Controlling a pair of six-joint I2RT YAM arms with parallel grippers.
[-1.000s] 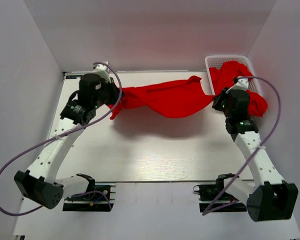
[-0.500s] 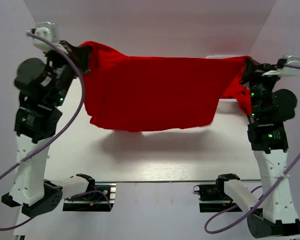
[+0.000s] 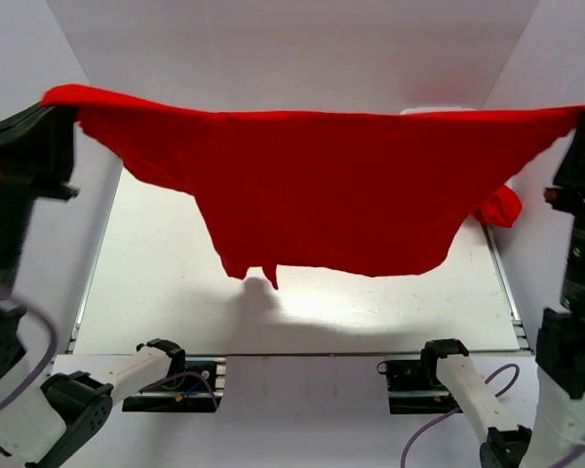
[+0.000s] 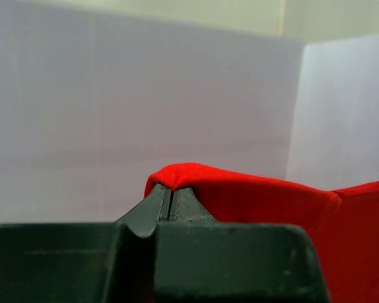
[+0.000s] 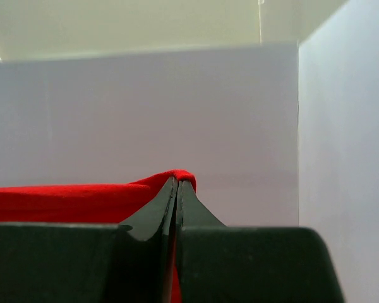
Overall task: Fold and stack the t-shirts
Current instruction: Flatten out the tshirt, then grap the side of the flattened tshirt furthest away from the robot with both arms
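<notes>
Left tool (image 4: 170, 201) and right tool (image 5: 177, 189) each clamp the t-shirt (image 3: 322, 185), spread aloft; red lump (image 3: 502, 205) behind, probably cloth.

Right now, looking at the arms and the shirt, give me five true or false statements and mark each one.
1. The red t-shirt hangs spread out in the air between the two arms. True.
2. The left end effector is open and empty. False: it is shut on an edge of the red t-shirt.
3. The right end effector is shut on the red t-shirt. True.
4. The red t-shirt lies folded flat on the table. False: it hangs unfolded above the table.
5. A bunched red cloth shows past the shirt's right side. True.
</notes>
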